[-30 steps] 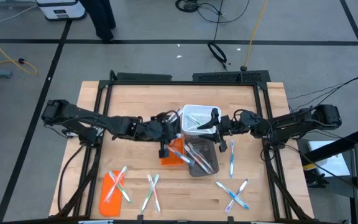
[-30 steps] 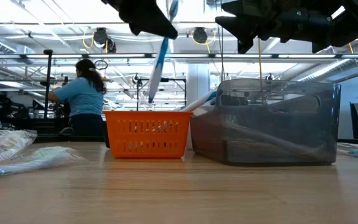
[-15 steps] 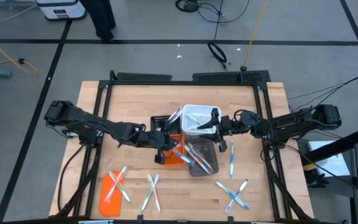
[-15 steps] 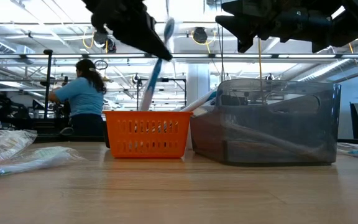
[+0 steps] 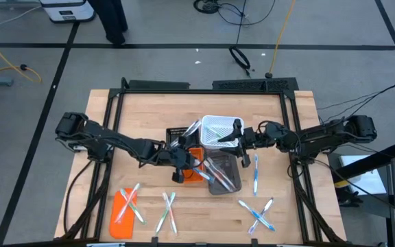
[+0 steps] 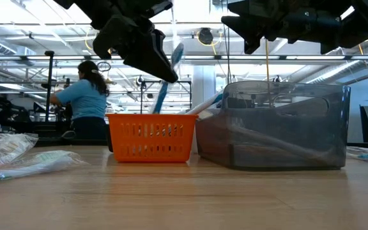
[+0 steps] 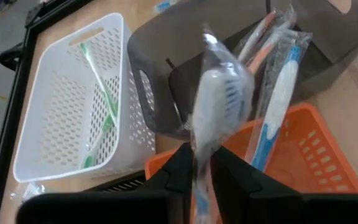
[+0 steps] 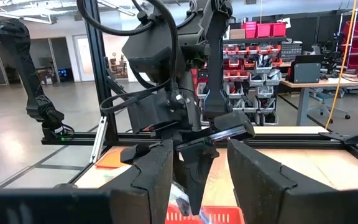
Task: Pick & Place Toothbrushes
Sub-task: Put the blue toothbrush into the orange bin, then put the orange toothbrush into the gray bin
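Note:
My left gripper [image 5: 183, 163] hangs over the orange basket [image 6: 151, 137], just opening around a wrapped blue toothbrush [image 6: 168, 80] whose lower end dips behind the basket's rim. Another blue toothbrush [image 7: 271, 121] leans in the orange basket. A white basket [image 7: 67, 99] holds green toothbrushes [image 7: 101, 93], and the grey bin [image 6: 280, 124] holds wrapped ones. My right gripper [image 5: 241, 141] stands open and still above the white basket and the grey bin, with nothing between its fingers. More toothbrushes [image 5: 167, 210] lie loose near the table's front edge. My left gripper is letting go of the wrapped toothbrush, its handle [image 7: 201, 177] between its two fingers [image 7: 180, 168]. The fingers slant down from the table's left and lie across the handle. The toothbrush stands tilted, head [image 7: 221, 93] up, with its lower end down inside the orange basket.
A flat orange lid [image 5: 117, 214] with toothbrushes on it lies at the front left. Loose toothbrushes lie at the front right [image 5: 259, 214] and beside the grey bin [image 5: 256, 171]. A black frame [image 5: 184, 88] borders the table. A person [image 6: 85, 96] works in the room behind.
My left gripper has sunk toward the orange basket and rolled, carrying the blue toothbrush. The toothbrush hung above the basket before; now it leans more and its lower end is below the rim.

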Tool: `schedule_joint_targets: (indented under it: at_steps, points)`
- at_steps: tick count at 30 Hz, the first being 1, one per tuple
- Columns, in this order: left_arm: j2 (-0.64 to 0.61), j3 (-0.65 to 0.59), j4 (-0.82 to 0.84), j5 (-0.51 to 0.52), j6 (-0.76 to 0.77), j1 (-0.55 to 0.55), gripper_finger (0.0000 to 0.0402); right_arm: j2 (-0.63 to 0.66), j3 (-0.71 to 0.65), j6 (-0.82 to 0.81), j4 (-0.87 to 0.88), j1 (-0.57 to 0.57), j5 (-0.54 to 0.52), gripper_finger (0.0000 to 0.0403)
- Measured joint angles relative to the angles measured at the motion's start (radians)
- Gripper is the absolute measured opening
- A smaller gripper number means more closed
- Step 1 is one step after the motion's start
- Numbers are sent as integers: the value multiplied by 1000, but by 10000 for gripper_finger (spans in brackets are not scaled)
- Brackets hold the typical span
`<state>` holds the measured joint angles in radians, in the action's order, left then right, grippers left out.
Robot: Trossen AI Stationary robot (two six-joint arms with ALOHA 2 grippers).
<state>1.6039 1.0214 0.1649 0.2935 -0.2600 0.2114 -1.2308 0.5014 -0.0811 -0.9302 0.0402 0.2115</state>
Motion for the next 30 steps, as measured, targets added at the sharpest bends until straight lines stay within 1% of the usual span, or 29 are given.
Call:
schedule_joint_targets:
  at_steps: [14, 19, 23, 25, 30]
  points:
    - [0, 0, 4, -4, 35, 2, 114, 0, 0, 0, 1, 0, 0, 145]
    - [-1, 0, 18, -5, 80, 18, 124, 0, 0, 0, 1, 0, 0, 145]
    - [-24, 0, 60, -5, 170, 42, 124, 0, 0, 0, 2, 0, 0, 142]
    - [-41, 1, 113, -5, 236, 57, 124, 0, 0, 0, 5, 0, 0, 142]
    - [-96, 1, 224, -13, 492, 99, 124, 0, 0, 0, 20, 0, -1, 144]
